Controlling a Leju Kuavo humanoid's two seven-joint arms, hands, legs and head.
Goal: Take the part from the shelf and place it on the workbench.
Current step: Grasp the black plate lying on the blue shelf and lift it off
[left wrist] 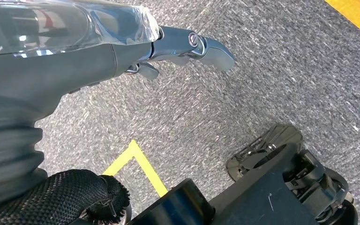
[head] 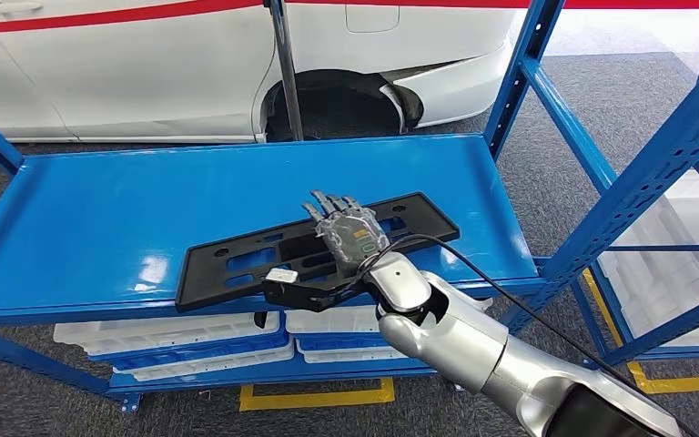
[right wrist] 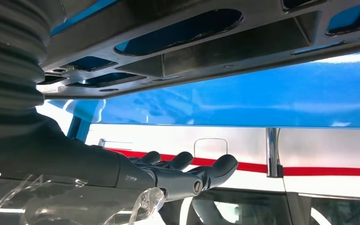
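- Right now, right hand fingers were stretched out flat above the black part, gripping nothing; contact unclear.
- Part lay flat on the blue shelf.
- Left hand hung over carpet, apparently empty.

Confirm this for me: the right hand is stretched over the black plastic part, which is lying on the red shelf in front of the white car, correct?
Not quite. The shelf is blue, not red, as the head view shows. The rest holds: the right hand is stretched over the black plastic part, which lies on that shelf in front of the white car.
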